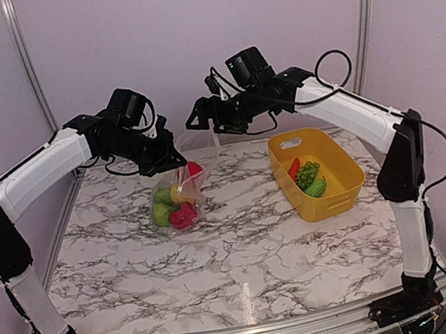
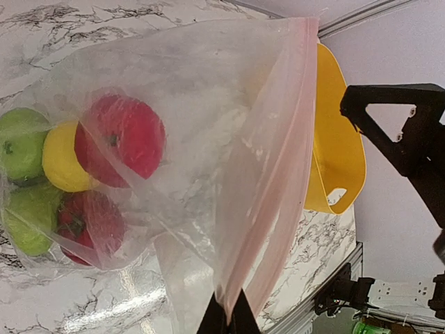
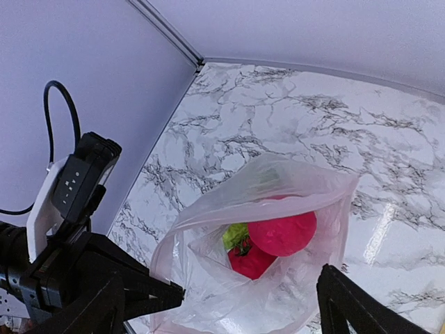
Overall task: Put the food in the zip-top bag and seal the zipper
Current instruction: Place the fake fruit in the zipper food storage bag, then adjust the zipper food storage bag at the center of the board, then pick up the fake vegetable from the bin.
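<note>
The zip-top bag [image 1: 178, 197] hangs to the table's middle left, its mouth open upward. My left gripper [image 1: 167, 161] is shut on the bag's top edge, its tips [image 2: 227, 319] pinching the pale pink zipper [image 2: 278, 139]. Red [image 2: 122, 136], yellow [image 2: 62, 156] and green [image 2: 21, 142] food lies inside the bag. My right gripper [image 1: 202, 120] hovers open just right of and above the bag, looking down into the mouth at a red fruit [image 3: 281, 233]. One finger [image 3: 122, 299] stands on each side of the mouth, with nothing held.
A yellow basket [image 1: 339, 165] stands on the right of the marble table, holding a long red piece [image 1: 294, 168] and green pieces [image 1: 310, 179]. Pale walls with metal frame posts close in the back and sides.
</note>
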### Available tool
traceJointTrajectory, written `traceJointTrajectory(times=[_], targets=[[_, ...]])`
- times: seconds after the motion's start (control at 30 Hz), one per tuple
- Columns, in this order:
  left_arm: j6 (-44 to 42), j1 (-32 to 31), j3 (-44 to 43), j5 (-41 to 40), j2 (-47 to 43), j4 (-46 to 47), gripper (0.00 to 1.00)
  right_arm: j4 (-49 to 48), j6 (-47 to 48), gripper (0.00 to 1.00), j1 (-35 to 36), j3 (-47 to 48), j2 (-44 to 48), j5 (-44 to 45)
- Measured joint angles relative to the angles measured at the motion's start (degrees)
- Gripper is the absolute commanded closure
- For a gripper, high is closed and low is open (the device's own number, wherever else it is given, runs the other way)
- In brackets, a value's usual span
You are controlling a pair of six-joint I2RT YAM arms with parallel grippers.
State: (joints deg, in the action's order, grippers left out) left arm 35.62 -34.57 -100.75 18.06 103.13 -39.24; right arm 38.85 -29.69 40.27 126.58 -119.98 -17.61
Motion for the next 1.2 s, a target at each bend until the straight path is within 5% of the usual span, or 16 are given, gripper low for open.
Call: traceJointTrajectory(times=[0.4, 0.7, 1.2], targets=[[-1.6, 0.0, -6.9, -2.1, -1.6, -1.2, 1.0, -1.2, 3.9, 0.01, -7.1, -18.9, 21.5, 13.2], [-0.6, -0.1, -4.8, 1.0, -2.7, -1.3, 1.0, 0.4, 8.2, 0.02, -11.6, -24.4, 23.5, 24.4], [0.0, -0.2, -4.9, 1.7, -1.7, -1.3, 1.0, 0.8, -0.5, 0.29, -14.3, -46.3, 24.7, 27.4]])
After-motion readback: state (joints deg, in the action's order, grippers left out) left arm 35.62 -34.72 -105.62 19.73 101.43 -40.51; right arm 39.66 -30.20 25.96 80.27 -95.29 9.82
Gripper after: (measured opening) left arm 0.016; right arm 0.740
